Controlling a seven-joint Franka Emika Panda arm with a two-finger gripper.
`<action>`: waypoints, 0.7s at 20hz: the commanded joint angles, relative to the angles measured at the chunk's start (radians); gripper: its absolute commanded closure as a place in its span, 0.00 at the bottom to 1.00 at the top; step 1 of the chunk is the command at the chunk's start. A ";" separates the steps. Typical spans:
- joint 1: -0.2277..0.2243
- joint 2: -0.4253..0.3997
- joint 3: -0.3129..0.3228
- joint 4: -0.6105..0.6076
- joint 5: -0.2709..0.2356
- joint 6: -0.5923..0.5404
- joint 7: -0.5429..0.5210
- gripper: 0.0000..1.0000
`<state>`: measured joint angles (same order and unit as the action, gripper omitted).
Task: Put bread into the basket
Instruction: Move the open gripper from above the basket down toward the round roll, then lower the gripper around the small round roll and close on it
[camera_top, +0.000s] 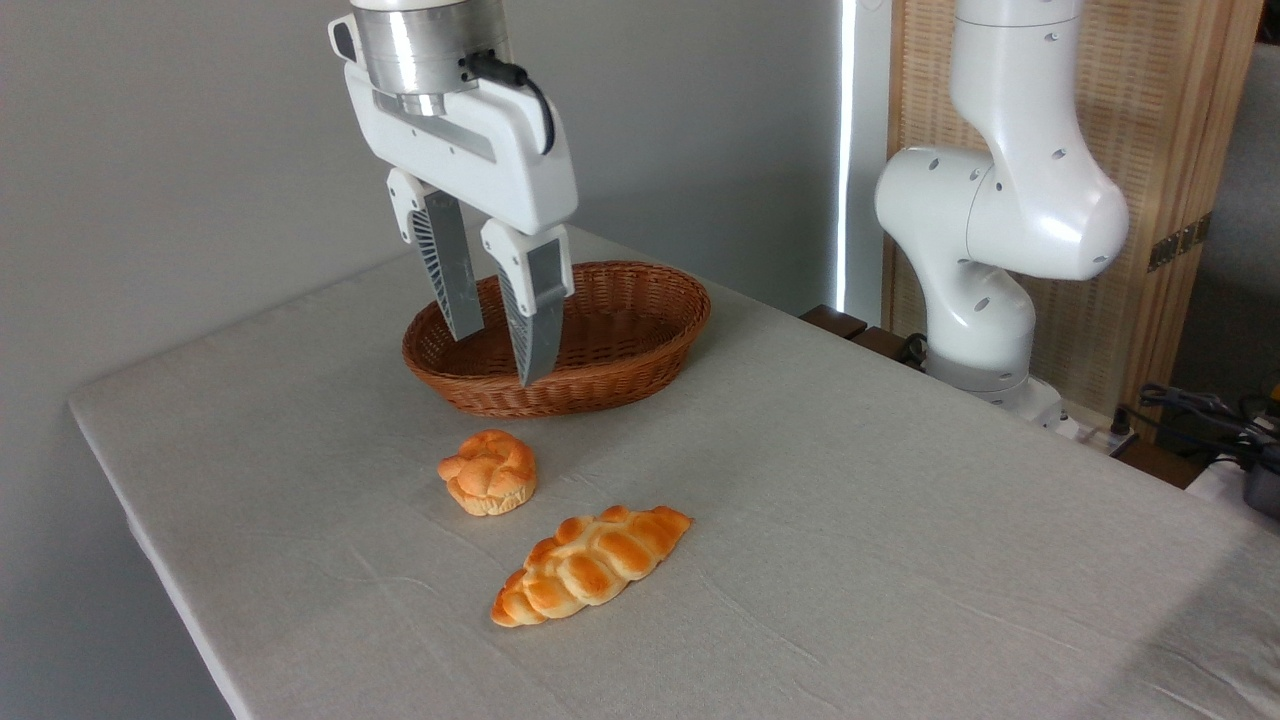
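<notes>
Grey wall fills the background behind a tabletop (900, 520) covered in pale, lightly creased cloth, with a wooden slatted screen (1170, 180) at the far right. On the cloth, the bread (489, 472), a small knotted bun with a glossy orange top, sits free toward the left of centre. Just beside it at about 4 o'clock, not touching, lies a longer braided loaf (588, 565) with pointed ends, angled from lower left to upper right. At about 1 o'clock from the bun, a little way off, stands the oval wicker basket (640, 330), with nothing visible inside it. Nothing lies between the bun and the basket.

At the right edge of the tabletop stands the arm's white base (985, 300), its joints rising out of the top of the picture. Cables and dark gear (1210, 420) lie beyond the tabletop at 3 o'clock. The claw (500, 352) hangs from the top of the picture, pointing down with a slight tilt, its tips seen in front of the basket's left half and well above the bun. Its two fingers (533, 320) stand apart, with nothing between them.
</notes>
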<state>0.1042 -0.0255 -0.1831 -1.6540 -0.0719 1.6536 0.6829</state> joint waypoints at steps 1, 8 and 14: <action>-0.101 -0.044 0.028 -0.137 -0.006 0.150 0.007 0.00; -0.195 -0.036 0.028 -0.322 -0.013 0.359 0.007 0.00; -0.215 -0.007 0.025 -0.415 -0.014 0.482 0.007 0.00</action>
<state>-0.0879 -0.0337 -0.1770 -2.0200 -0.0720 2.0772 0.6824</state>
